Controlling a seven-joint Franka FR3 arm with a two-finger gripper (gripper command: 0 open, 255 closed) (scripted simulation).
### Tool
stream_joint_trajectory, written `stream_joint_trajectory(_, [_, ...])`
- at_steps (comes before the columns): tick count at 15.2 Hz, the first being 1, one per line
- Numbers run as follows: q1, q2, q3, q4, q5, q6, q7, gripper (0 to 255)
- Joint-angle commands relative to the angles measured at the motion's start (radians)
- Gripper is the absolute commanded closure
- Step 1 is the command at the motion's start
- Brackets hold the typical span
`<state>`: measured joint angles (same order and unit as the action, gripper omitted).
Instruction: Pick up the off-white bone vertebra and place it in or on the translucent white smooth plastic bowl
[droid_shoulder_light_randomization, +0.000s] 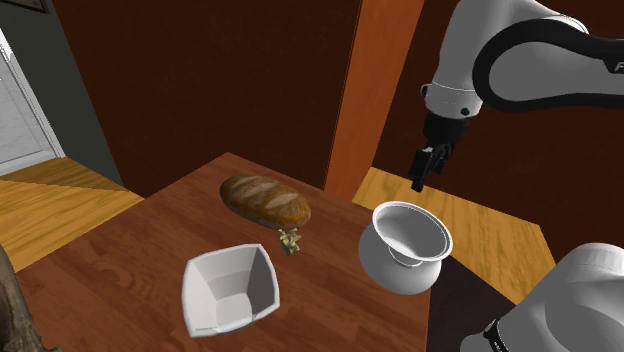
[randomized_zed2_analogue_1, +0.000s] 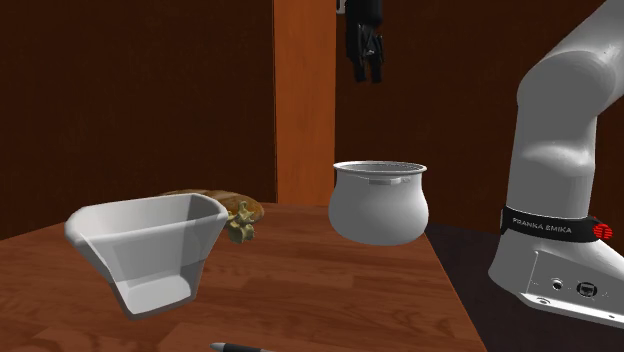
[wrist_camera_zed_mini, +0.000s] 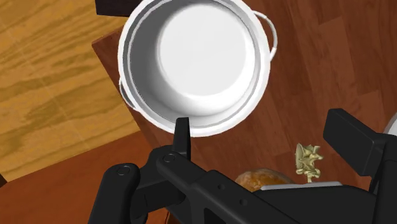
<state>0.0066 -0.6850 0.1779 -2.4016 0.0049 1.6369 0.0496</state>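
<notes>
The vertebra (droid_shoulder_light_randomization: 291, 240) is a small, knobbly, pale yellowish piece with spiky outgrowths (more olive-cream than white). It lies on the worktop (droid_shoulder_light_randomization: 110, 285) just beside the end of a brown bread loaf (droid_shoulder_light_randomization: 265, 200), between the squarish white bowl (droid_shoulder_light_randomization: 230, 290) and a round white two-handled pot (droid_shoulder_light_randomization: 405, 245). The gripper (droid_shoulder_light_randomization: 420, 172) hangs high above the pot, fingers spread wide, holding nothing. The worktop is reddish-brown wood; past its edge lies a pale plank floor (droid_shoulder_light_randomization: 60, 205), with dark brown walls and an orange-brown wooden post (droid_shoulder_light_randomization: 375, 90) behind.
</notes>
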Motion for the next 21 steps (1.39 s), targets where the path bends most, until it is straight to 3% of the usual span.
stream_joint_trajectory(1, [0.005,0.041,0.031,-0.015,0.010,0.061,0.036,0])
stream_joint_trajectory(7, [0.007,0.216,0.123,-0.014,0.011,0.240,0.145,0])
stream_joint_trajectory(12, [-0.003,0.393,0.197,0.027,-0.029,0.374,0.251,0])
stream_joint_trajectory(21, [0.002,0.764,0.279,0.195,-0.225,0.532,0.493,0])
